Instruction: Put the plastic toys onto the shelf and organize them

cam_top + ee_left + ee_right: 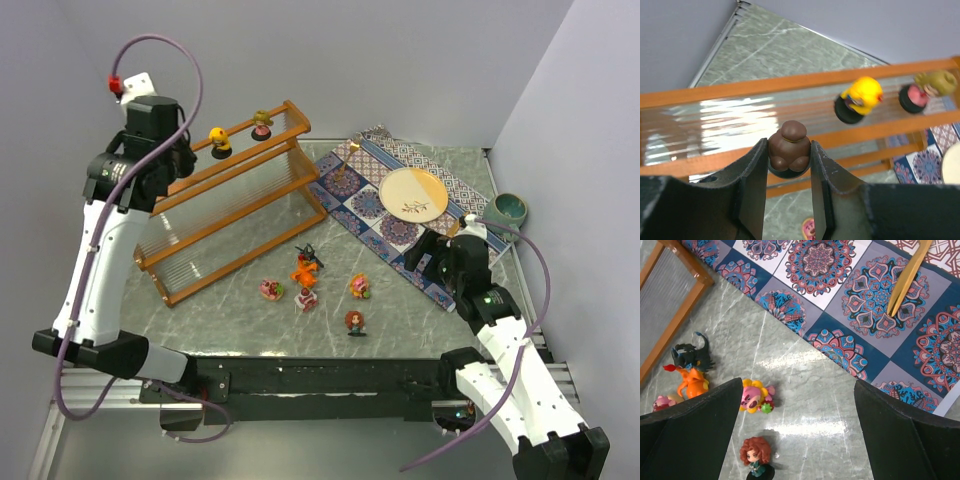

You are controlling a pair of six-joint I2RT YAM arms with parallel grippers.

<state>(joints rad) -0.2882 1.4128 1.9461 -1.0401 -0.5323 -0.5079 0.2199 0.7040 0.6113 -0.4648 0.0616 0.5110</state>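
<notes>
Orange-brown wood makes the shelf (225, 205) easy to spot from the top view. It sits on the left half of the tabletop (250, 320), with a yellow doll (219, 142) and a green-haired doll (262, 125) on its top tier. The left arm (95, 250) reaches up to the left end of that tier, but from here you can't tell what the left jaws are doing. Six plastic toys (306, 298) lie loose in front of the shelf, and the right arm (500, 340) hangs over the patterned mat (385, 215). The left wrist view fills that in: the left jaws are partway closed and clamped on a brown-haired doll (790, 142) at the top tier's near rail. Can't tell if it's resting on the rail yet. The right wrist view shows the right jaws spread wide, gripping nothing. They're to the right of a flowery toy (755, 396) and a red-haired doll (756, 455), with a black spiky one (692, 357) and an orange one (692, 382) off to the side.
</notes>
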